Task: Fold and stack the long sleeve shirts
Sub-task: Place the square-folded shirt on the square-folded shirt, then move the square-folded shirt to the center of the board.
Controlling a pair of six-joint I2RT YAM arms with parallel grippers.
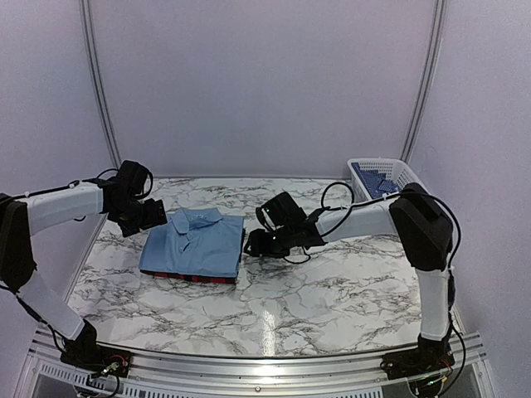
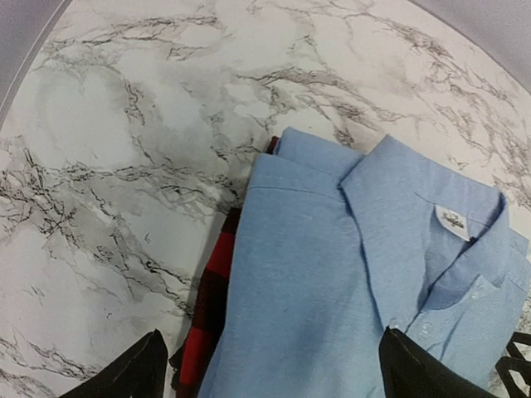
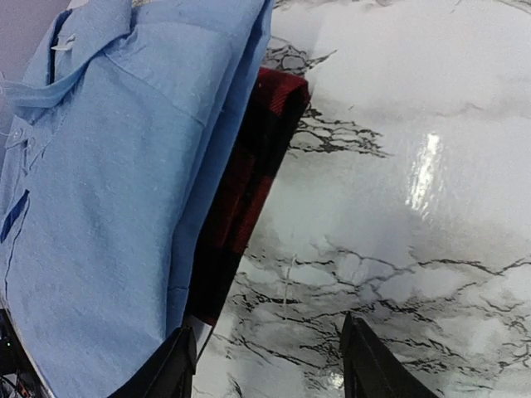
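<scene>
The light blue shirt [image 1: 196, 242] is lying on the plaid shirt [image 3: 251, 178] between our left hand [image 1: 156, 216], spread wide, and our right hand [image 1: 251, 243], half spread, both empty.

Nothing can be read in any of the views. The only label is a small white neck tag [image 2: 452, 222] sewn inside the collar of the plain light blue collared cloth shirt [image 2: 332, 298]. It carries a short dark mark, perhaps a line of script, too small and blurred to make out.
</scene>
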